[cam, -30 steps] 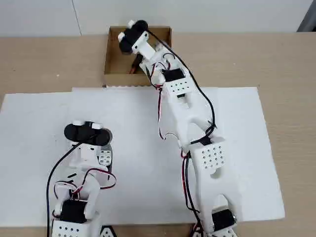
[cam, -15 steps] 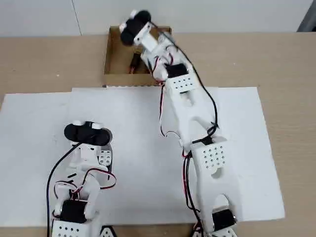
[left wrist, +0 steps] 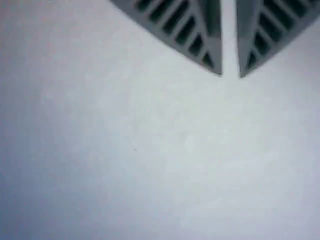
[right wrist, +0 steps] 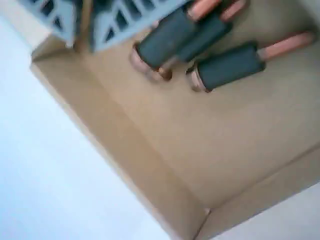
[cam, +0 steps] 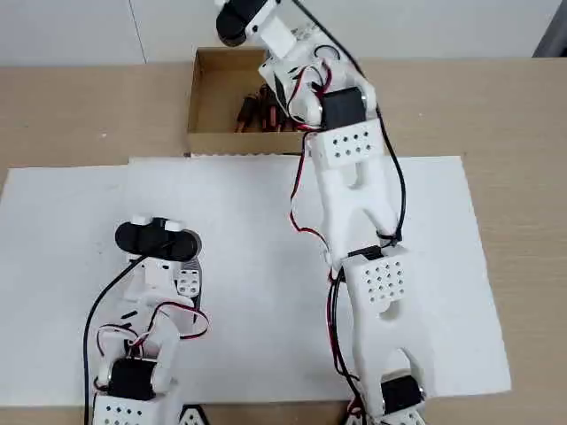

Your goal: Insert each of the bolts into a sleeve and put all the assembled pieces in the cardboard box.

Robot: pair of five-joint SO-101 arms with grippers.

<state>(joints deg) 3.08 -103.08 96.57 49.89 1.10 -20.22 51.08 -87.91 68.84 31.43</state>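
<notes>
White paper [cam: 106, 204] covers the table, and the cardboard box [cam: 230, 142] sits just past its far edge. The left gripper [left wrist: 230, 72] hovers over the paper, all but closed and empty. The right gripper [right wrist: 84, 27], also a slit apart and holding nothing, hangs close above the assembled pieces [right wrist: 227, 65] in the box. Pulling out low could catch a wall and drag the box.
</notes>
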